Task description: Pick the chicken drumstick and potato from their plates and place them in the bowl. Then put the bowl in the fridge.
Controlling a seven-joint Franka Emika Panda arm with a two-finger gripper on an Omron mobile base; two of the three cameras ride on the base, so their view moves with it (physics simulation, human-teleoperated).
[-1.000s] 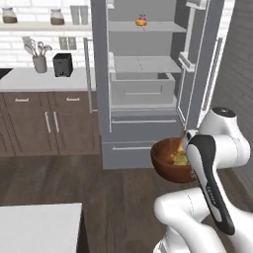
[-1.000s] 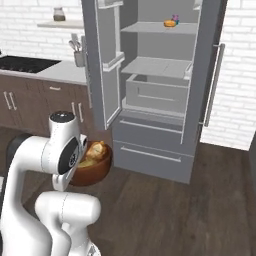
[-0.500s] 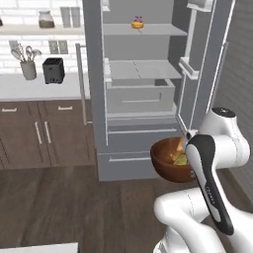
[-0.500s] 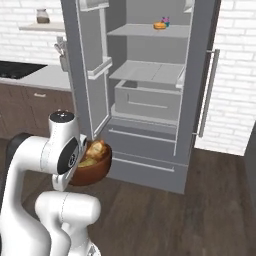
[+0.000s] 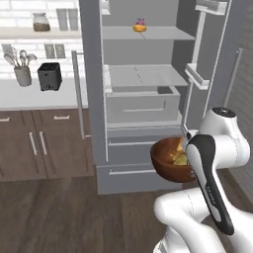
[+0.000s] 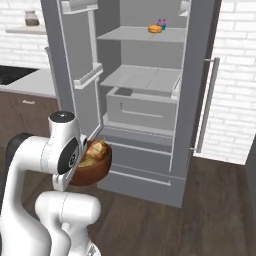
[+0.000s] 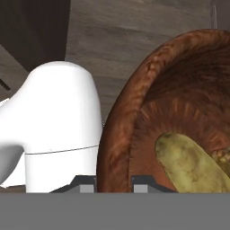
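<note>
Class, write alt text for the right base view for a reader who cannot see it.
A white robot arm carries a wooden bowl holding food before an open grey fridge. A small orange item sits on the top shelf.

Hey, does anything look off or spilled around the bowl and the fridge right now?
Nothing stands out. The bowl is carried level in front of the open fridge, its rim between the fingers, with the potato and the chicken drumstick inside. The floor shows no spill.
</note>
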